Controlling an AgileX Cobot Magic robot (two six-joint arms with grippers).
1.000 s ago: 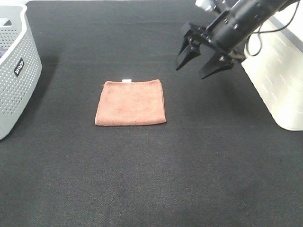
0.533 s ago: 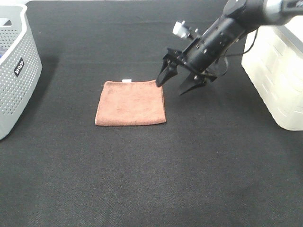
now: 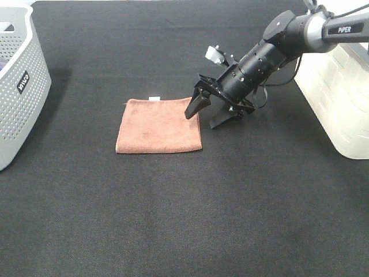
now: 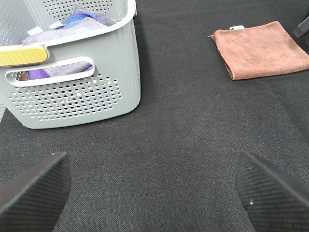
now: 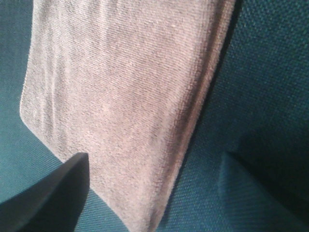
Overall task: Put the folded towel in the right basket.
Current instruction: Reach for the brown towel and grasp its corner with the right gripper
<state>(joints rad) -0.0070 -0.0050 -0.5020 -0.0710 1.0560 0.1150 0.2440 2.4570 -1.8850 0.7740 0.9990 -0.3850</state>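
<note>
The folded brown towel [image 3: 159,126] lies flat on the black table, left of centre. It also shows in the left wrist view [image 4: 260,48] and fills the right wrist view [image 5: 120,87]. My right gripper [image 3: 202,119] is open and low over the towel's right edge, one finger [image 3: 190,111] over the towel and the other [image 3: 222,119] on the cloth beside it. In the right wrist view the gripper [image 5: 154,162] straddles that edge. The white right basket [image 3: 340,98] stands at the far right. My left gripper [image 4: 150,159] is open and empty over bare table.
A grey perforated basket [image 3: 17,86] stands at the left edge; in the left wrist view [image 4: 72,87] it holds purple and grey cloths. The black table cloth [image 3: 184,219] covers the whole surface.
My right gripper has come down and moved left, from high near the white basket to the towel's right edge. It stays open. The towel has not moved.
</note>
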